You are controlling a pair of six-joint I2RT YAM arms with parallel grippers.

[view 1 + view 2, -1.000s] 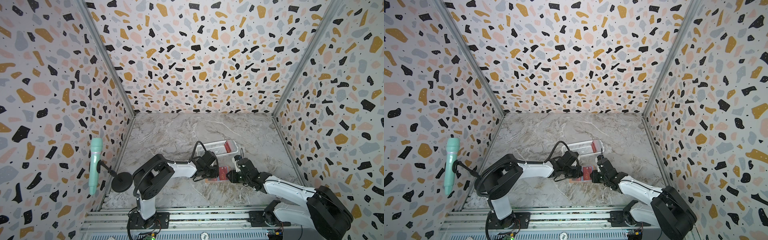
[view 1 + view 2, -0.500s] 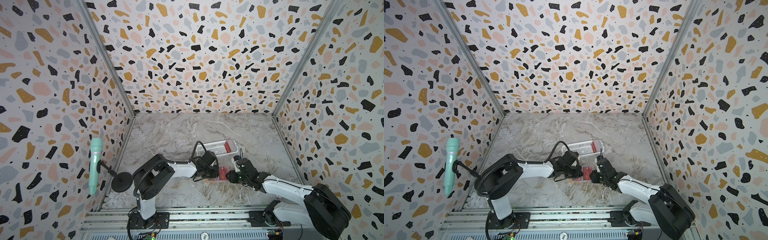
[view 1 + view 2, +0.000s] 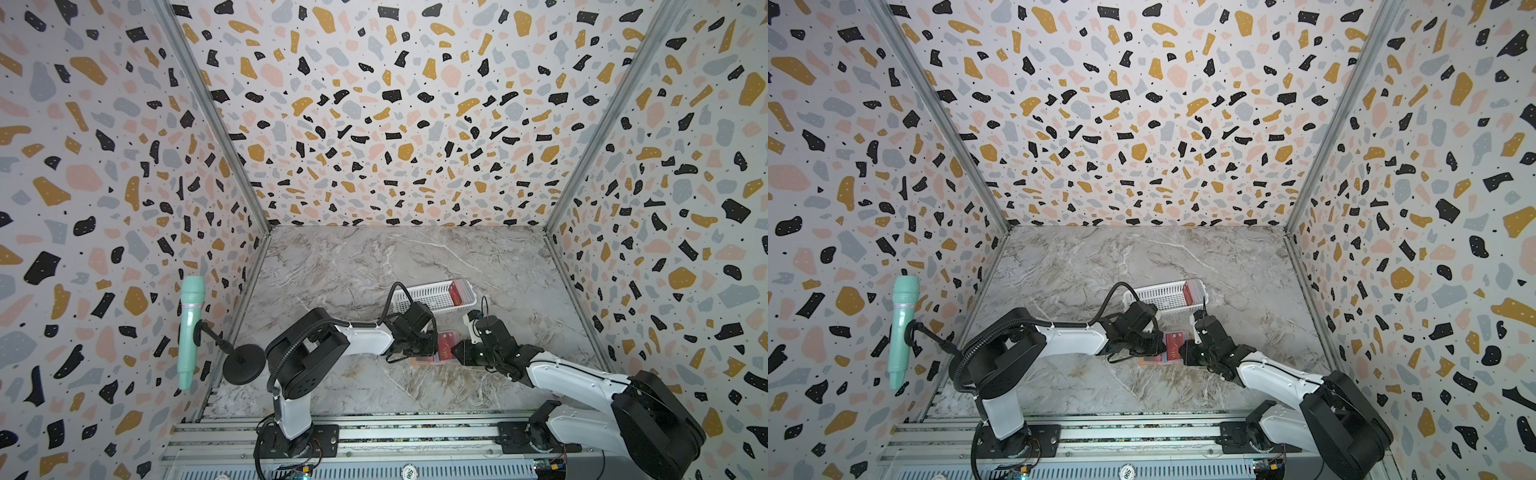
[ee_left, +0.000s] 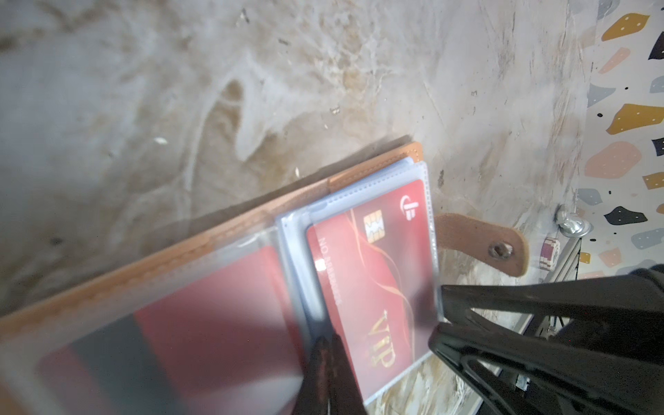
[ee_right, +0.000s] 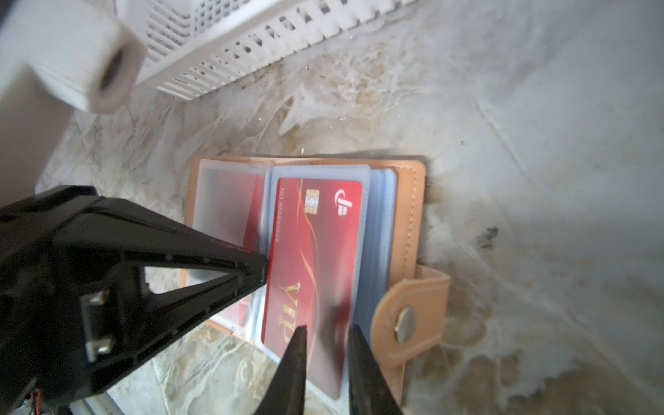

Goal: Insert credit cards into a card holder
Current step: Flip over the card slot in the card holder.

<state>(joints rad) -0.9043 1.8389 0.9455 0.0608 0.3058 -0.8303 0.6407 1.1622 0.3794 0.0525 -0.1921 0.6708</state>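
Observation:
The tan card holder [image 5: 409, 215] [image 4: 359, 172] lies open on the marble table, its snap strap [image 5: 406, 323] out to one side. In both top views it sits between the two arms [image 3: 419, 362]. A red VIP credit card [image 5: 316, 244] [image 4: 377, 273] [image 3: 445, 347] [image 3: 1173, 347] lies in a clear sleeve, its near end fully inside. My right gripper [image 5: 327, 328] [image 3: 457, 347] is narrowly open, its fingers either side of that end. My left gripper [image 4: 328, 345] [image 5: 264, 269] is shut, its tips at the sleeve's inner edge. Another red card [image 5: 233, 208] shows in the neighbouring sleeve.
A white slotted basket [image 3: 428, 295] [image 5: 251, 46] stands just behind the holder, with red cards [image 3: 459, 291] upright at its right end. A teal microphone [image 3: 189, 328] on a black stand sits by the left wall. Patterned walls close in three sides.
The right gripper's fingers have come slightly closer together. Both arms and the holder stay where they were.

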